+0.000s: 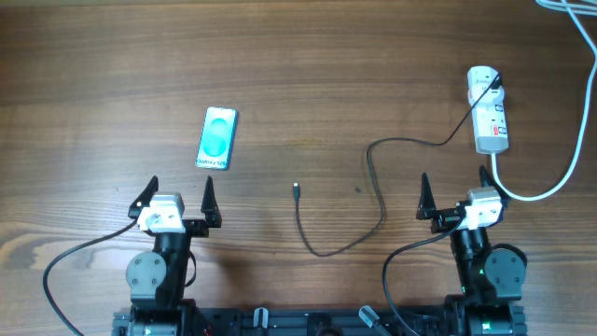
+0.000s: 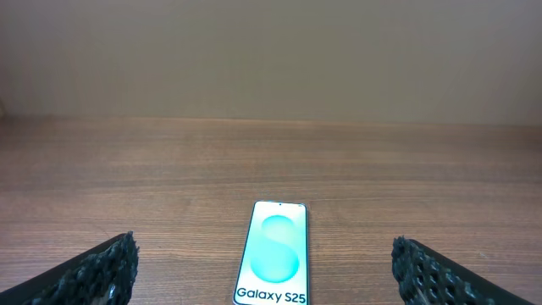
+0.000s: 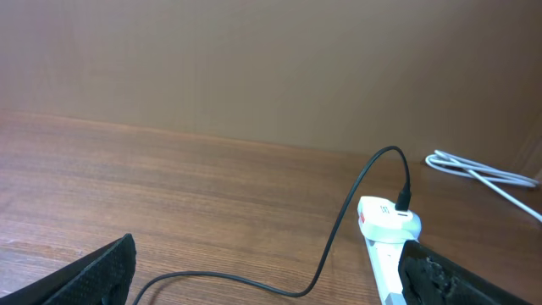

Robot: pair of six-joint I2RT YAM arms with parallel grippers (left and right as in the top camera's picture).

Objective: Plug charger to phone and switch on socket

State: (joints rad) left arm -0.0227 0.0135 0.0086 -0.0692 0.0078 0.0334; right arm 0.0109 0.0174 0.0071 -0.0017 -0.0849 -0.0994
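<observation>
The phone (image 1: 217, 138) lies flat at the left middle of the table, teal screen up, white text strip toward me. In the left wrist view the phone (image 2: 273, 252) sits just ahead, centred between the fingers. My left gripper (image 1: 177, 198) is open and empty, just below the phone. The charger cable (image 1: 378, 187) runs from the white socket (image 1: 488, 122) at the right, loops down, and ends in a free tip (image 1: 296, 189) at the centre. My right gripper (image 1: 454, 191) is open and empty, below the socket. The right wrist view shows the socket (image 3: 388, 239) and the cable (image 3: 339, 246).
A thicker white cord (image 1: 569, 140) runs from the socket's near end, curves right and up along the right edge to the top corner; it also shows in the right wrist view (image 3: 483, 174). Black robot cables lie near each arm base at the front edge.
</observation>
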